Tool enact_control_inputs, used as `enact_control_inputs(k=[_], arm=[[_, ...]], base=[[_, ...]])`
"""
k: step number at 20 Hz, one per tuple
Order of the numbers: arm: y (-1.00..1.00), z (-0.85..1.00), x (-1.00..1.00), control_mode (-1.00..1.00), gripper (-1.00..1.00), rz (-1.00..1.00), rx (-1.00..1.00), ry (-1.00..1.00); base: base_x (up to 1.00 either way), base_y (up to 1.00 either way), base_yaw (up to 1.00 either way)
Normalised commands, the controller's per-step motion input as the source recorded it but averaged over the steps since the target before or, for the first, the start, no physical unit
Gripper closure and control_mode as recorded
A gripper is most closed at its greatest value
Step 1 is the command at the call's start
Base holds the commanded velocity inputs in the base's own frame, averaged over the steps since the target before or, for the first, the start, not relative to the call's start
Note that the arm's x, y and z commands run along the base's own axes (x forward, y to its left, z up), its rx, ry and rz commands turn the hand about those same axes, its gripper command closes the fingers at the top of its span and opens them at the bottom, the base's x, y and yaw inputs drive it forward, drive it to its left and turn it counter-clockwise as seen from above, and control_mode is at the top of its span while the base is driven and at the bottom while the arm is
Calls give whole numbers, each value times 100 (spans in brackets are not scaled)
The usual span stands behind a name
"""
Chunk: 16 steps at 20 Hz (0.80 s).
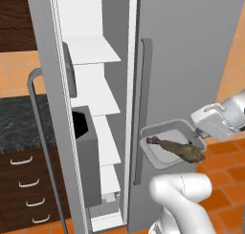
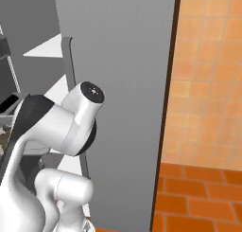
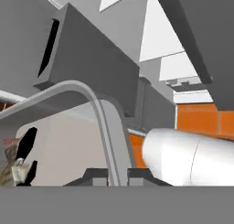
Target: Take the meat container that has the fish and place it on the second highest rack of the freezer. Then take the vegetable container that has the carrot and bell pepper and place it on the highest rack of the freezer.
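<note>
My gripper (image 1: 197,131) is shut on the right rim of the meat container (image 1: 165,154), a shallow grey tray held in the air. The dark olive-brown fish (image 1: 178,150) lies across the tray. The tray hangs just in front of the freezer's closed right door, beside its long grey bar handle (image 1: 142,109). The freezer (image 1: 93,49) stands open on the left, with white shelves stacked up its narrow interior. In the hand view the tray's rim (image 3: 103,113) runs up from between my fingertips (image 3: 97,174), and the fish (image 3: 13,169) shows at lower left. The vegetable container with the carrot and bell pepper is out of view.
The freezer's open left door carries a grey bin (image 1: 87,147) and a curved bar handle (image 1: 34,99). Dark drawers with white pulls (image 1: 24,180) and a dark counter (image 1: 19,123) lie to the left. My own white arm (image 2: 56,127) stands close to the closed door.
</note>
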Motion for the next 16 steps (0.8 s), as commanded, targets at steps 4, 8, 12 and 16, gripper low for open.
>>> enact_control_inputs(k=[4, 8, 12, 16], arm=[[63, 5, 14, -100, 100, -49, 30, -2], [44, 2, 10, -100, 100, -54, 44, 0], [3, 26, 38, -100, 100, -40, 52, 14], [0, 3, 95, -100, 100, -19, 25, 21]], base=[[0, 0, 0], [0, 0, 0], [0, 0, 0], [0, 0, 0]])
